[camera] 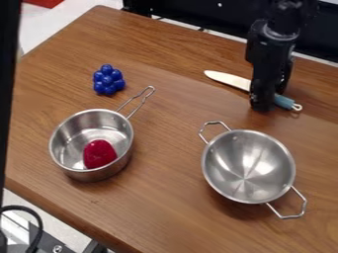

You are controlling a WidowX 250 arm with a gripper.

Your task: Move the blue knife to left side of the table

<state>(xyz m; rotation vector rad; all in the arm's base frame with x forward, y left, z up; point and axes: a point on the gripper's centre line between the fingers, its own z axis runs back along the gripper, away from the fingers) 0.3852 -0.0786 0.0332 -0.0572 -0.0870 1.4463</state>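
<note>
If the gripper (pixel 271 98) lifts the blue-handled knife (pixel 284 102) off-centre, its blade (pixel 228 79) could swing into the saucepan (pixel 99 172); can't tell whether jaws are clenched or released.

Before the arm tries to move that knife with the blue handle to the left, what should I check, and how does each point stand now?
1. End effector at the knife's handle: ok.
2. Firm grip on the handle: cannot tell.
3. Knife clear of the two-handled bowl: ok.
4. Left side of the picture free of obstacles: not ok, the saucepan and blue berry cluster are there.
5. Knife already at the picture's left: not ok, it is at the upper right.
</note>
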